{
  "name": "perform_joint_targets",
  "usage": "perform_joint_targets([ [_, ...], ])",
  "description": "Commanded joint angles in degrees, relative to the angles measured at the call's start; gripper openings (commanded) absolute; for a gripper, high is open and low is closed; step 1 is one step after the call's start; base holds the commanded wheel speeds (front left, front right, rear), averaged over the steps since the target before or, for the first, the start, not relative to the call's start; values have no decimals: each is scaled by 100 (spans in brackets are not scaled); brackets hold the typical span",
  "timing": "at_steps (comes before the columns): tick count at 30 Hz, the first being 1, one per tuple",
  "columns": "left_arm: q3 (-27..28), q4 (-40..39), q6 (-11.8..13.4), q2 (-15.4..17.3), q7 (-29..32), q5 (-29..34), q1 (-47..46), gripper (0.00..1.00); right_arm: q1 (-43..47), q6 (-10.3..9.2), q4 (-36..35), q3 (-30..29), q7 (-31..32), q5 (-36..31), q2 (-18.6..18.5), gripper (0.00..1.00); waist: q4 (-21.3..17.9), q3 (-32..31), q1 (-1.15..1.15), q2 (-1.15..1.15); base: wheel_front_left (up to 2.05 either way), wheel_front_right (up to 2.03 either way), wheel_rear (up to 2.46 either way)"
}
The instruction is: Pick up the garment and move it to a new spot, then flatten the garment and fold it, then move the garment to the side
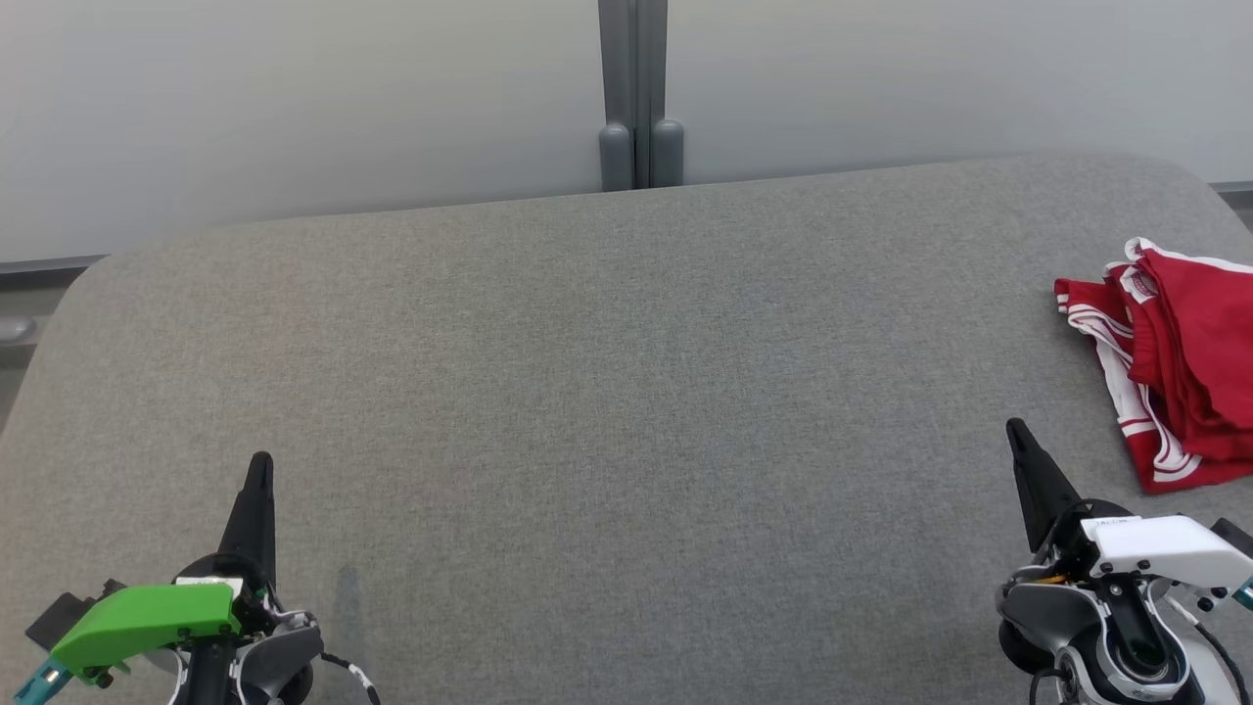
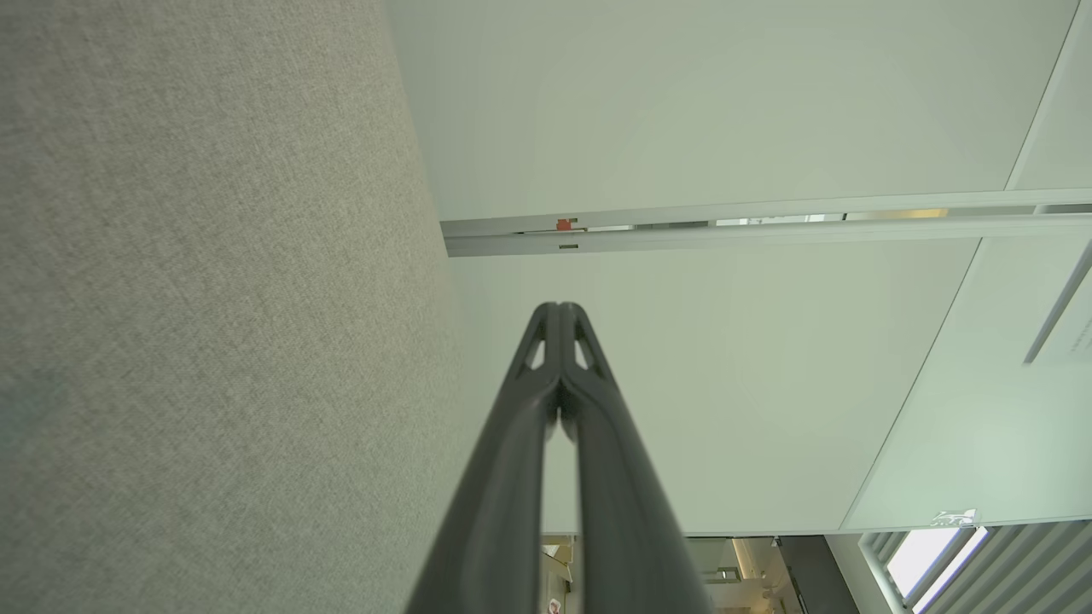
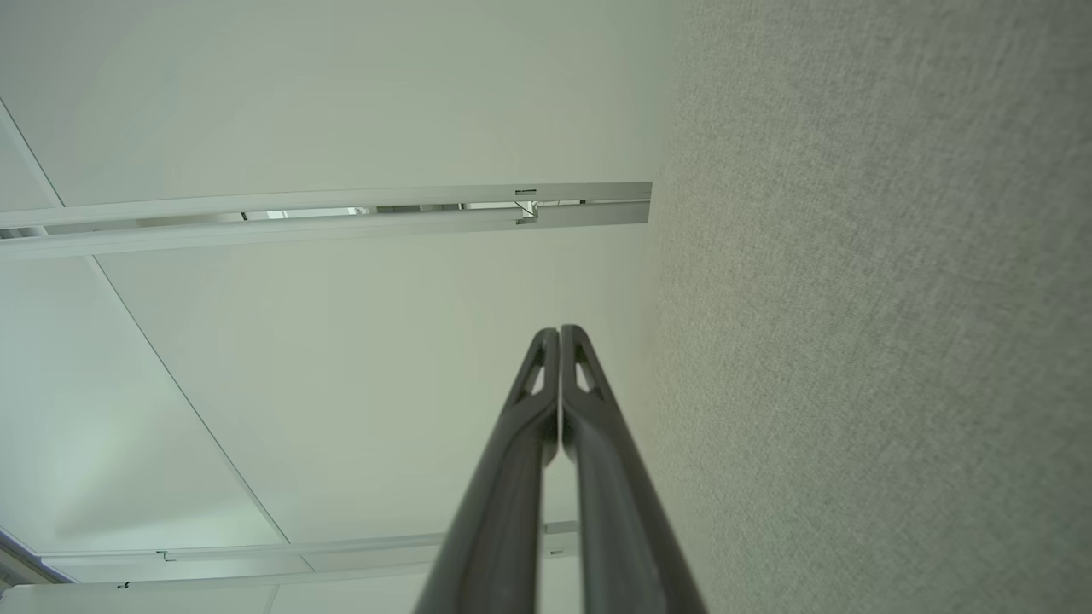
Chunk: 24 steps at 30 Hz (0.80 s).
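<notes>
The garment (image 1: 1180, 367), red with white stripes, lies folded at the right edge of the grey table (image 1: 607, 392), partly cut off by the head view's border. My right gripper (image 1: 1018, 431) is at the lower right, just left of and below the garment, shut and empty, apart from the cloth. My left gripper (image 1: 260, 462) rests at the lower left, far from the garment, shut with nothing in it. In the left wrist view the left gripper (image 2: 559, 307) has its tips pressed together. The right gripper (image 3: 559, 330) in the right wrist view is likewise closed tip to tip.
A pale wall panel with a grey post (image 1: 634, 93) stands behind the table's far edge. The table's rounded far corners curve away at left and right. Both wrist views look along the grey tabletop (image 2: 213, 298) toward white partitions (image 3: 341, 128).
</notes>
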Motion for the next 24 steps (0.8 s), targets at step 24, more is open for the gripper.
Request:
perform_joint_targets([
  [24,27,-21,-42,0,28,-111,-86,0,-52,0,-25,-20,29,123,1,0,-3,5,0,0,0,0,0],
])
